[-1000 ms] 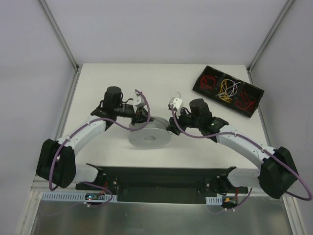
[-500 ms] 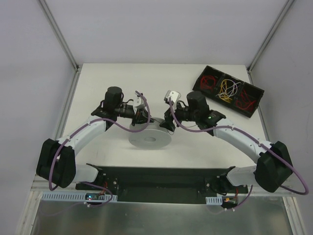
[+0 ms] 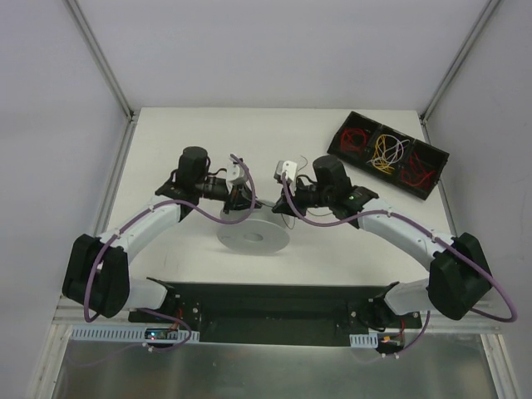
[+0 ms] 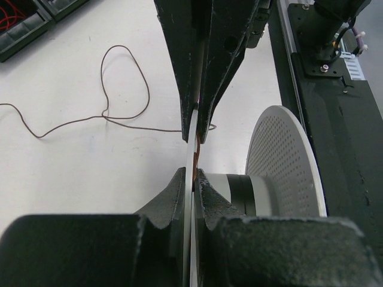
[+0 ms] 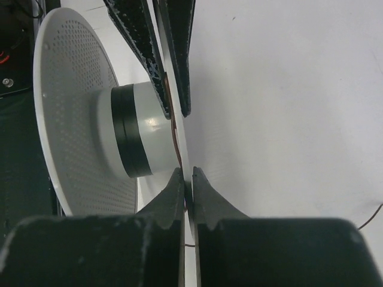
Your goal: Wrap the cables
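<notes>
A grey spool (image 3: 253, 233) stands tilted on the table between both arms. My left gripper (image 3: 247, 201) is shut on the thin rim of its far flange (image 4: 192, 152), seen edge-on between my fingers (image 4: 179, 191). My right gripper (image 3: 279, 208) is shut on the same rim from the opposite side. A thin brown cable (image 5: 174, 133) runs along the rim and down between the right fingers (image 5: 203, 191). The cable's loose end (image 4: 122, 78) lies in loops on the table. The hub (image 5: 133, 128) and the perforated near flange (image 4: 284, 158) show beside the jaws.
A black tray (image 3: 387, 155) with red and yellow wires sits at the back right. The arms' black base plate (image 3: 274, 301) runs along the near edge. Grey walls close in the table on both sides.
My right arm has swung left to the spool, and its gripper has gone from open to shut on the rim. The left gripper has kept its hold.
</notes>
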`<state>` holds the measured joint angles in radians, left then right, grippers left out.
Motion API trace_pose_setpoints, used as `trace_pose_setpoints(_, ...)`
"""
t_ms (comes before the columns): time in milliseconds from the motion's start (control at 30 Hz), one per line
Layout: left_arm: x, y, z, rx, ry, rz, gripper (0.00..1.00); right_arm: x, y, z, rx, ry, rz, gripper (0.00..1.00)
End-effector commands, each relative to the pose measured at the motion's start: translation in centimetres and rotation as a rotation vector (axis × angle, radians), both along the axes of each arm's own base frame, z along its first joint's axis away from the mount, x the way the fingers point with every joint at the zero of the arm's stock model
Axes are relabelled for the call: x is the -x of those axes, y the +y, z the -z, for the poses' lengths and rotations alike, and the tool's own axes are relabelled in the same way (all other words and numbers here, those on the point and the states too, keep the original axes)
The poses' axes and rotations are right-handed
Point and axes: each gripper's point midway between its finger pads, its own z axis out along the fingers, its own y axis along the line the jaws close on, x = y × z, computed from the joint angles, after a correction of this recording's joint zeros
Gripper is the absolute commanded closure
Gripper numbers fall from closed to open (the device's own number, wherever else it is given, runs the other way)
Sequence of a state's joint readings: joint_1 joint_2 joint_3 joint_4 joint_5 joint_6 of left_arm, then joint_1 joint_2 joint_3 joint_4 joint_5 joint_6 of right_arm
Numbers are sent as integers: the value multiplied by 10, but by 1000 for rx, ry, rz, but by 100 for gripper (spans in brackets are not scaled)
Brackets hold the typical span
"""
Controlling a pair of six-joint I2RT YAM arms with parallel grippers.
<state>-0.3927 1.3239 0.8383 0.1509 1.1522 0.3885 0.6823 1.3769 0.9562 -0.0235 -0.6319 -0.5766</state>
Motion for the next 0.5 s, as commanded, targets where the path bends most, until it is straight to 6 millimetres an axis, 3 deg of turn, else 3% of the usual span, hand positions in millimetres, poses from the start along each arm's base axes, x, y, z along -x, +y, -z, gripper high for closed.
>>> trace_pose_setpoints(0,1,-9,-29,58,-68,64,100,-9,10,-29,-63,-86,-31,99)
trace_pose_setpoints(67,1,-9,-29,57,-53,67,82,-8,10,-32,-68,-96,-39,100)
trace_pose_setpoints(100,1,-9,-31,57,-50,68,68,-8,10,-33,-69,-102,-42,99)
trace_pose_setpoints(167,2,-9,-31,55,-43,69,57,-7,10,-35,-74,-108,-53,100)
trace_pose_setpoints(233,2,-9,-29,52,-39,71,53,-7,11,-37,-81,-109,-61,100)
trace_pose_setpoints(467,2,-11,-23,38,-51,82,53,-6,13,-37,-83,-103,-72,100)
